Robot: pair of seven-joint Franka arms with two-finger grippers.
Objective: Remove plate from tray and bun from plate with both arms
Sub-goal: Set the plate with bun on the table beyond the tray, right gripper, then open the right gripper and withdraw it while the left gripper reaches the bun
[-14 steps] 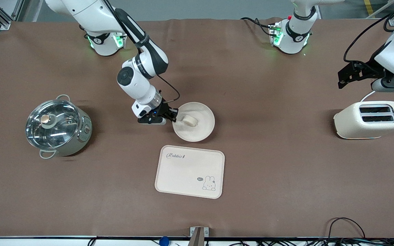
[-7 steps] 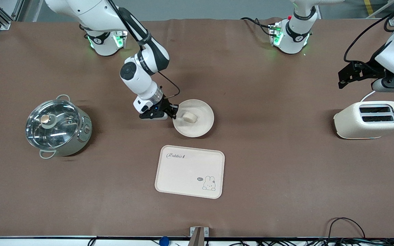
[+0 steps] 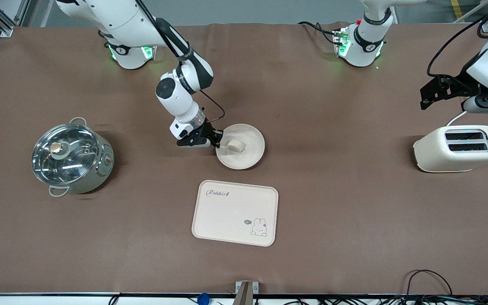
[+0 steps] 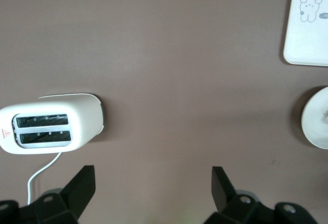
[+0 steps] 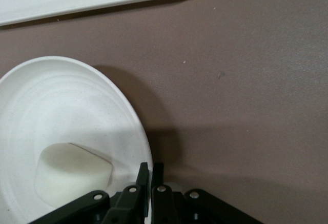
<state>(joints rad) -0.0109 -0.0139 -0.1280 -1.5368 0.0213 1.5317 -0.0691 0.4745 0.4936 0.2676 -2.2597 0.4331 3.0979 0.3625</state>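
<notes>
The round cream-white plate (image 3: 249, 156) sits between the right arm's base and the rabbit tray, with the small pale bun (image 3: 235, 146) on it. My right gripper (image 3: 217, 142) is shut on the plate's rim at the edge toward the right arm's end of the table. In the right wrist view the fingers (image 5: 143, 175) pinch the rim of the plate (image 5: 77, 101) beside the bun (image 5: 72, 175), and the plate casts a shadow on the table. My left gripper (image 3: 428, 95) is open and empty, up over the table by the toaster. The left wrist view shows the plate's edge (image 4: 315, 126).
A rectangular cream tray (image 3: 234, 212) with a rabbit drawing lies nearer the front camera than the plate. A cream toaster (image 3: 458, 148) with its cord stands at the left arm's end. A steel pot (image 3: 72, 156) with a glass lid stands at the right arm's end.
My right gripper has carried the plate with the bun slightly toward the robots' bases and lower, so the plate looks smaller. The left arm has barely moved.
</notes>
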